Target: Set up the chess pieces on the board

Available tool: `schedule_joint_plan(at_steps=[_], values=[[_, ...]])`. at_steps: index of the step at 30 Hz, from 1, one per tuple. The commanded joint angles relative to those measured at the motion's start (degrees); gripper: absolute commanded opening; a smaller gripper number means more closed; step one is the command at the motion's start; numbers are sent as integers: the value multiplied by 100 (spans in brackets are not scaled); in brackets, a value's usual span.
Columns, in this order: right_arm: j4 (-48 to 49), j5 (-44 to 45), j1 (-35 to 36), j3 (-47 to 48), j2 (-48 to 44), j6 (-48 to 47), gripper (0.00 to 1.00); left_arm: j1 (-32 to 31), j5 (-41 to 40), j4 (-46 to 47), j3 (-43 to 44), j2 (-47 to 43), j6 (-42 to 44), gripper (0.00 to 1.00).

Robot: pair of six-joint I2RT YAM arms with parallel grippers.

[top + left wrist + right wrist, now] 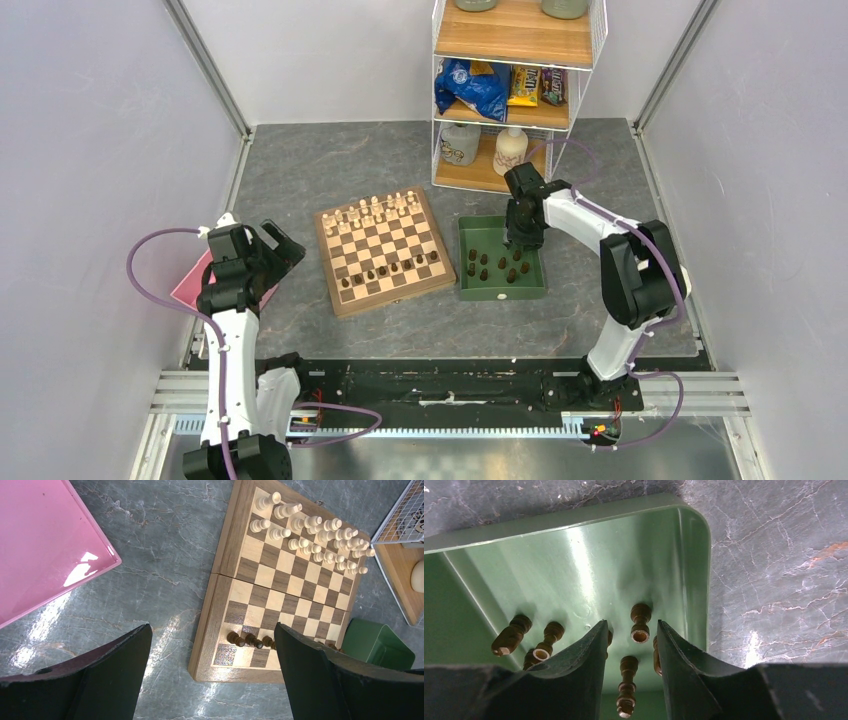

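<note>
Print on the snack bags point(472, 88) is too small to read; right gripper point(631, 640), jaws partly open, sits low in the green tray point(574, 515) among loose dark chess pieces point(640, 622), clamping none; left gripper point(212, 630) gapes wide, empty, near the board point(392, 297), which bears more.

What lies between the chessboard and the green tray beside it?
Only a narrow strip of bare grey tabletop. The board and the green tray sit apart with nothing between them. The top view shows it best.
</note>
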Motion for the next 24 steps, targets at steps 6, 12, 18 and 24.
schedule_joint_plan(at_steps=[6, 12, 18, 24], values=[[185, -8, -14, -45, 136, 60, 44, 42, 103, 197, -33, -12, -81, 99], [185, -41, -10, -98, 110, 56, 44, 53, 108, 197, -36, -12, -81, 99], [114, -39, -10, -130, 92, 59, 44, 62, 130, 215, -47, -15, -81, 99], [115, -44, -10, -132, 144, 42, 41, 58, 154, 224, -56, -14, -81, 99]])
